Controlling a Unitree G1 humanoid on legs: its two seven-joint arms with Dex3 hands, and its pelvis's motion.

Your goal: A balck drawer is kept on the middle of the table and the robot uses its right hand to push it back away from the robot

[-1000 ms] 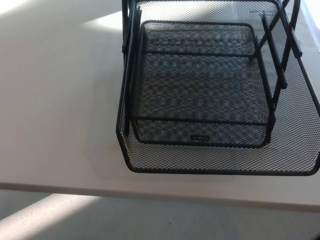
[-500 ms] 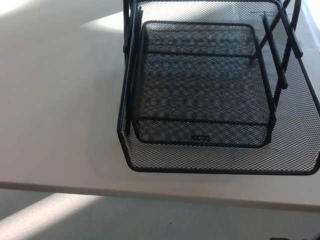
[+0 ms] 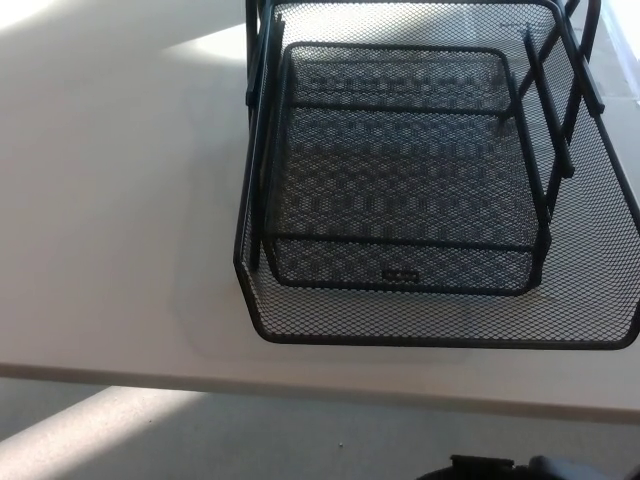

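Observation:
A black wire-mesh drawer [image 3: 440, 338] sits on the white table [image 3: 120, 250], right of centre, pulled out toward me from its black frame [image 3: 262, 100]. A smaller mesh tray [image 3: 400, 160] lies above it inside the frame. The top of my right hand [image 3: 495, 468] just shows as a dark shape at the bottom edge, below the table's front edge and apart from the drawer. Most of that hand is cut off. My left hand does not show.
The drawer's front rim lies close to the table's front edge [image 3: 300, 385]. Grey floor [image 3: 200, 440] with a sunlit patch shows below it. The frame's right side and back run out of the picture.
A dark part of my right hand has risen into view at the bottom edge, from nothing to a sliver to a wider shape. The drawer and table have not moved.

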